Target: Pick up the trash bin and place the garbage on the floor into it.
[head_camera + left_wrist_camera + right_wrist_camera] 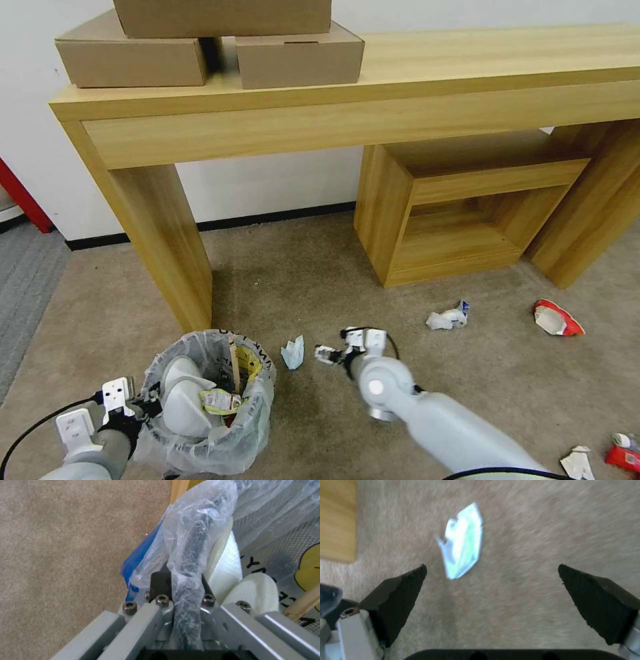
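Beside the table leg (167, 233), the left hand (181, 597) pinches the bag-lined rim of the trash bin (210, 407), which holds slippers (183, 393) and wrappers. Just right of it, the right hand (493, 590) hovers spread over a crumpled paper (463, 542) on the carpet (320, 267).

We see even, bright indoor light with soft shadows under the wooden surface (373, 100). The head view bows straight lines toward its edges. The paper scrap (461, 546) and carpet (536, 542) smear with motion blur.
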Controlling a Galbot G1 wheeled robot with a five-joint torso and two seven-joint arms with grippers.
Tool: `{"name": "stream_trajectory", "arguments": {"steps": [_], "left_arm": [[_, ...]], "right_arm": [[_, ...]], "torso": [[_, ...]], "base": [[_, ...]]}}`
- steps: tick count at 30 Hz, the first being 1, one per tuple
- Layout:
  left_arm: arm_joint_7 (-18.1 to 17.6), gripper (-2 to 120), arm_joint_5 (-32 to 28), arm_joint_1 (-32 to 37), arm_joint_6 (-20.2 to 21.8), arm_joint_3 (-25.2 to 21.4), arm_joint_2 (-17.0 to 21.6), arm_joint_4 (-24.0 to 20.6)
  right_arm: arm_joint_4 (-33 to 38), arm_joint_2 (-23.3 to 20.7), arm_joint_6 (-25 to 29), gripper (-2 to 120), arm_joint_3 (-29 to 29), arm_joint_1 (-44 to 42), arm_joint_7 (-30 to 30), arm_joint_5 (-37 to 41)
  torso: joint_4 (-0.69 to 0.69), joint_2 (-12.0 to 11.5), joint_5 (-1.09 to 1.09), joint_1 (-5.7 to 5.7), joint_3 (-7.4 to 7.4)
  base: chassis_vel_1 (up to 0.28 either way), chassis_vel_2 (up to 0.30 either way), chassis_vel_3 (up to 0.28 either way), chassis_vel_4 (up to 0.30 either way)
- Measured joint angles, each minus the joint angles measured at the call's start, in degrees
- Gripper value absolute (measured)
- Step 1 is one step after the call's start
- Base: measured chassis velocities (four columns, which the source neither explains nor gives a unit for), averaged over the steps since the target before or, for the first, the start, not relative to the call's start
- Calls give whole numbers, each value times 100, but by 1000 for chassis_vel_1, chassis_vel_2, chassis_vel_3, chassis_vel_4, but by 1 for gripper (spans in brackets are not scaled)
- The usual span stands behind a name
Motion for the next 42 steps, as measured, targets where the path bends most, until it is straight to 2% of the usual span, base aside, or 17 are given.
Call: {"name": "stream_trajectory", "arguments": {"steps": [6,14,21,25,37,42], "left_arm": [[0,1,14,1,-10,-8,-10,45],[0,1,14,-60,-25,-8,-11,117],[-1,1,-18,-122,-29,-4,31,174],[-8,1,-23,-200,-29,34,30,234],[-11,1,-41,-233,-29,51,42,280],[-9,1,-49,-245,-29,54,38,277]], "right_arm": [[-628,538,-292,100,-198,292,185,37],[-1083,689,-428,100,-299,524,135,-6],[-1779,920,-362,99,-459,696,-176,-240],[-1911,1020,-309,93,-530,745,-286,-348],[-2758,1365,21,95,-838,970,-703,-894],[-2825,1488,61,92,-945,1073,-815,-941]], "torso": [[0,0,-1,0,0],[-2,0,0,0,0],[-1,0,1,0,0],[-1,0,1,0,0],[0,0,1,0,0],[0,0,1,0,0]], "base": [[0,0,0,0],[0,0,0,0],[0,0,0,0],[0,0,0,0],[0,0,0,0],[0,0,0,0]]}}
